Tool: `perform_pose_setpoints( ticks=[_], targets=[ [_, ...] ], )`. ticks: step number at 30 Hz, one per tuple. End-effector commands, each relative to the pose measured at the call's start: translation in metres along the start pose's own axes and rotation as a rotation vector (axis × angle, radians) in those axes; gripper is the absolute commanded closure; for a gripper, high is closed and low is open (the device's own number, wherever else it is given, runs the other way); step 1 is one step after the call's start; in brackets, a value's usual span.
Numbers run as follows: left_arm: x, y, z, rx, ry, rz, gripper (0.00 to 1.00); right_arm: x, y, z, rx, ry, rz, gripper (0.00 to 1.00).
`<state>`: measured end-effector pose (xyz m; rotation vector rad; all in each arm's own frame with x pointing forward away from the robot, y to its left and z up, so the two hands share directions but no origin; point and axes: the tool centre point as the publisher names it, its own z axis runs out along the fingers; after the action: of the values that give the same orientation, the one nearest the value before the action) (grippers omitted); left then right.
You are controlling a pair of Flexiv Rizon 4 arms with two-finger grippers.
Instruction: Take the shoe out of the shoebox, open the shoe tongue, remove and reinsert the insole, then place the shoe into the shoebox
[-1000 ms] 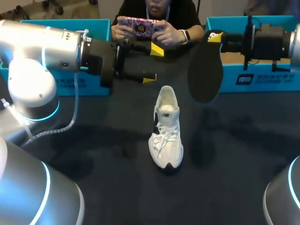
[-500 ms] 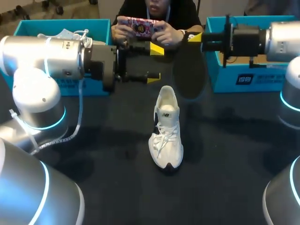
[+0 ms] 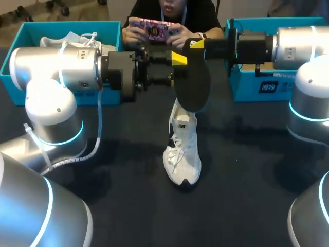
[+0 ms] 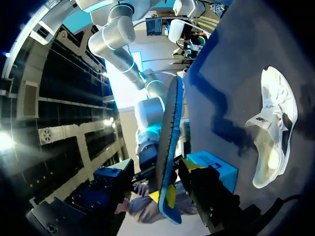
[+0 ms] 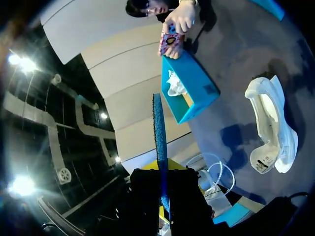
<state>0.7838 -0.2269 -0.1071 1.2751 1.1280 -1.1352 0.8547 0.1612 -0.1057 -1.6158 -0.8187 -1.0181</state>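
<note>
White shoe (image 3: 182, 149) stands upright on its sole on the dark table (image 3: 247, 170), toe toward the robot, laces loose. Dark insole (image 3: 194, 85) hangs in the air directly over the shoe's heel, its lower end well above the collar. Right gripper (image 3: 198, 45), above and behind the shoe, is clamped on the insole's upper end. Left gripper (image 3: 176, 69), just left of the insole above the heel, has its fingers spread with the insole's edge between them; contact not confirmed. Left shoebox (image 3: 31, 31) and right shoebox (image 3: 257, 90) stand behind the shoe, one on each side.
</note>
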Motion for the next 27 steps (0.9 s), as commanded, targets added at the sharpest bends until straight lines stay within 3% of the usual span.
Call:
perform_pose_setpoints(
  ticks=[1, 3, 7, 8, 17, 18, 22, 27],
  targets=[
    [0.002, 0.003, 0.009, 0.006, -0.001, 0.007, 0.52, 0.001, 0.001, 0.008, 0.005, -0.006, 0.003, 1.00],
    [0.002, 0.004, 0.010, 0.004, -0.002, 0.019, 0.56, 0.000, -0.001, 0.008, 0.009, -0.013, 0.008, 1.00],
    [0.002, 0.004, 0.012, 0.003, 0.000, 0.026, 0.95, -0.003, -0.003, 0.007, 0.011, -0.017, 0.014, 1.00],
    [0.002, 0.003, 0.011, 0.003, 0.000, 0.026, 1.00, -0.004, -0.003, 0.007, 0.011, -0.018, 0.016, 1.00],
    [0.001, -0.002, 0.011, 0.010, -0.002, 0.013, 1.00, -0.005, -0.001, 0.008, 0.015, -0.016, 0.019, 1.00],
    [0.001, -0.001, 0.010, 0.005, -0.013, 0.001, 1.00, -0.004, -0.001, 0.007, -0.003, -0.012, -0.021, 0.00],
    [-0.002, -0.002, 0.004, 0.006, -0.015, -0.003, 1.00, -0.005, -0.004, -0.007, -0.038, 0.008, -0.121, 0.00],
    [-0.007, -0.005, -0.003, 0.011, -0.024, -0.010, 1.00, -0.007, -0.008, -0.020, -0.027, 0.004, -0.257, 0.00]
  ],
)
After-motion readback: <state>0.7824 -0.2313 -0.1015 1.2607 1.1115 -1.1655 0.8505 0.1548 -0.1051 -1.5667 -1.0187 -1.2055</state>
